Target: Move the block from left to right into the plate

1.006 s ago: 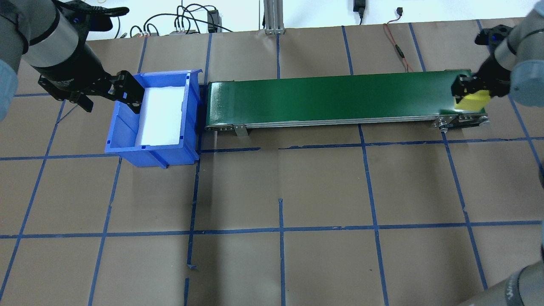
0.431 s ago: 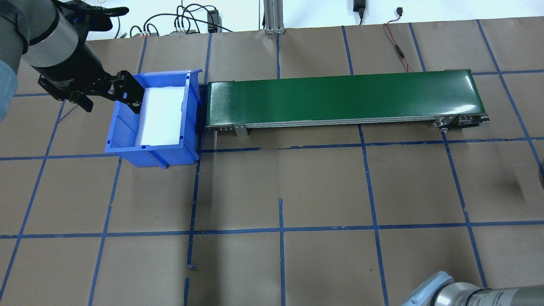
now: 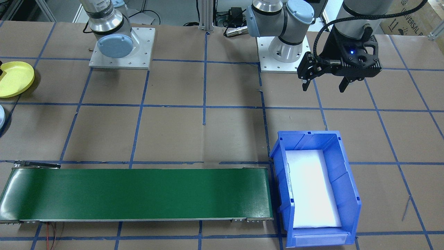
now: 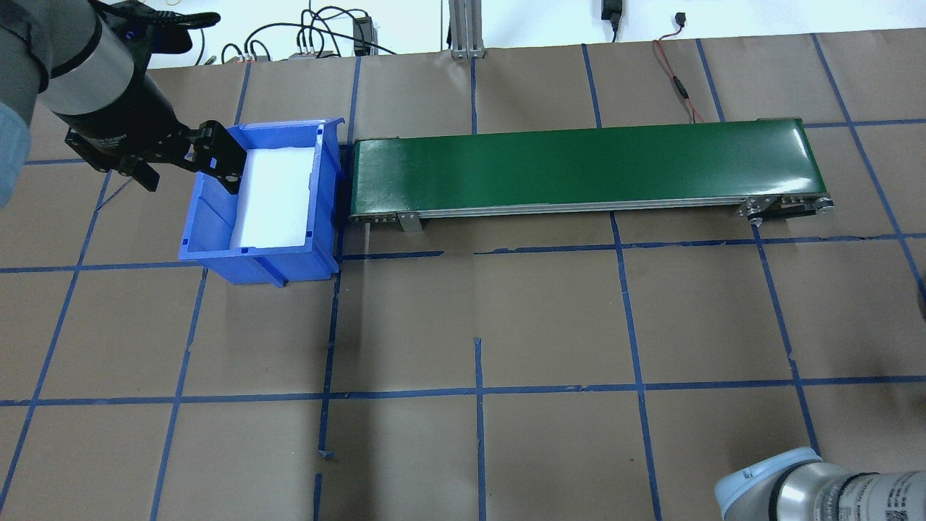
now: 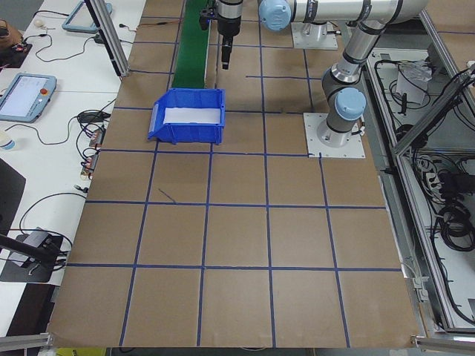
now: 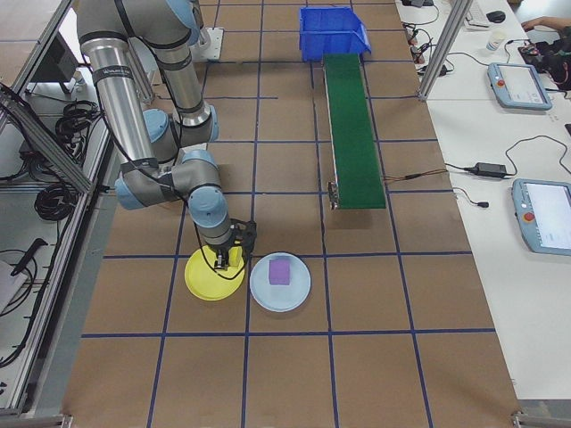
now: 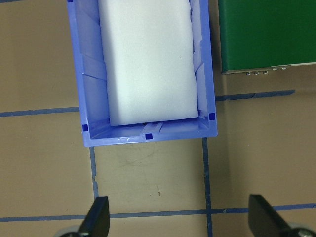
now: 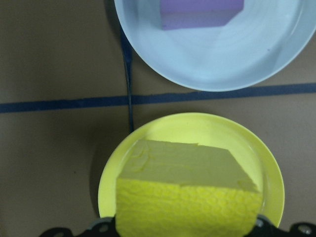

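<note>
Yellow fills the lower half of the right wrist view: the yellow block [image 8: 187, 195] sits clamped in the right gripper [image 8: 185, 229], directly over the yellow plate [image 8: 269, 173], with the pale blue plate [image 8: 212, 59] and its purple block [image 8: 202, 12] at the top of the frame.

In the exterior right view, the right gripper [image 6: 225, 260] hangs over the yellow plate [image 6: 203, 281] at lower left, just beside the pale blue plate [image 6: 281, 283].

In the front-facing view, the left gripper [image 3: 324, 83] hovers at upper right with its fingers spread and empty, above the blue bin [image 3: 341, 163]; the green conveyor [image 3: 138, 194] lies bare along the bottom.

In the left wrist view, the fingertips [image 7: 98, 217] stand wide apart over the brown worktop [image 7: 44, 168].
</note>
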You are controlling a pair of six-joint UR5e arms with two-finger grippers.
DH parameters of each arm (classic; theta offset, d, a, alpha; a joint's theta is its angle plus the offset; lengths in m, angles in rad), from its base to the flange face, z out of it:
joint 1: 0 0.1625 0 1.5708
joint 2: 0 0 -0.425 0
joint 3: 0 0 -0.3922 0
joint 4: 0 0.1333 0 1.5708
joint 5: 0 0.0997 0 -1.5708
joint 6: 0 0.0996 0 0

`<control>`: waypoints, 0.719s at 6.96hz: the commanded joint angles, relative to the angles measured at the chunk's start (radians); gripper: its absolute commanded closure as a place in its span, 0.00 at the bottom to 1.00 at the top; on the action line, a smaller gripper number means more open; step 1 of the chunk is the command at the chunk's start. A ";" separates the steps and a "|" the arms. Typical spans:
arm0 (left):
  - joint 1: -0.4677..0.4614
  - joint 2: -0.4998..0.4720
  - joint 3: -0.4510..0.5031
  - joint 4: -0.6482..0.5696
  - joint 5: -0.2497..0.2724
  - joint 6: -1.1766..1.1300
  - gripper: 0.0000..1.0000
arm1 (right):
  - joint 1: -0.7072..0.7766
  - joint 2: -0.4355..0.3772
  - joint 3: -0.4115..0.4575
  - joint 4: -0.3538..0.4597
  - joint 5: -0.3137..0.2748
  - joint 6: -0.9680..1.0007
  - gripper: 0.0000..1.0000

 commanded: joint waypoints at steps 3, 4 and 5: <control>0.000 0.000 -0.001 0.000 0.000 0.000 0.00 | -0.019 0.024 0.012 0.003 -0.002 -0.007 0.00; 0.000 0.000 -0.001 0.000 0.000 0.000 0.00 | 0.019 0.010 0.015 0.011 -0.008 0.109 0.00; 0.000 0.000 -0.001 0.000 0.000 0.000 0.00 | 0.142 0.007 -0.006 0.069 -0.105 0.242 0.00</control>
